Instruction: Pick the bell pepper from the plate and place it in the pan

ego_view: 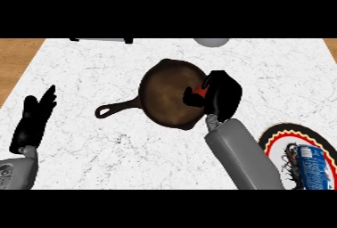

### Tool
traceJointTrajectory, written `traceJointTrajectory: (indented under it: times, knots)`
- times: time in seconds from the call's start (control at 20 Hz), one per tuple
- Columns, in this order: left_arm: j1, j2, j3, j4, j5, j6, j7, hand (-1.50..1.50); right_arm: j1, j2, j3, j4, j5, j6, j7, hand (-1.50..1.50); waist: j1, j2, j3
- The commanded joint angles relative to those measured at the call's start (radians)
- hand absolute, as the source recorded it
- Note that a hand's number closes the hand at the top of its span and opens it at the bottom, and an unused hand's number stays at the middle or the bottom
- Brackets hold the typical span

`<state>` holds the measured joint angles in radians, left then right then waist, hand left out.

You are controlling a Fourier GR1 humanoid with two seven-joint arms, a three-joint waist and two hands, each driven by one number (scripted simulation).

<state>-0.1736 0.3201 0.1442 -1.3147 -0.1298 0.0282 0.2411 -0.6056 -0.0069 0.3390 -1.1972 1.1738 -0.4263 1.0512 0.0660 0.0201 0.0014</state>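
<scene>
A dark brown pan (164,95) lies in the middle of the white marble counter, its handle pointing left toward me. My right hand (222,93) hovers over the pan's right rim, its fingers curled round a red bell pepper (197,91), of which only a small red patch shows. The plate (276,136), black with a red and yellow rim, sits at the lower right, partly behind my right forearm. At the left edge my left hand (34,120) rests open, fingers up.
A blue can (314,168) lies on the plate beside some dark clutter. A grey round object (211,42) and a white-and-black item (102,40) sit at the counter's far edge. Wooden floor shows at the far left.
</scene>
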Motion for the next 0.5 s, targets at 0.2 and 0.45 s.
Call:
traceJointTrajectory:
  times: [0.2, 0.45]
  knots:
    - [-0.050, -0.011, -0.009, 0.042, -0.010, 0.001, -0.024, 0.00, -0.119, 0.007, -0.092, 0.307, -0.258, -0.352, -0.089, 1.50, 0.025, 0.018, 0.002]
    - [-0.068, -0.015, -0.026, 0.029, -0.019, -0.005, -0.006, 0.00, -0.165, 0.007, -0.087, 0.442, -0.443, -0.450, -0.210, -1.50, 0.049, 0.019, 0.003]
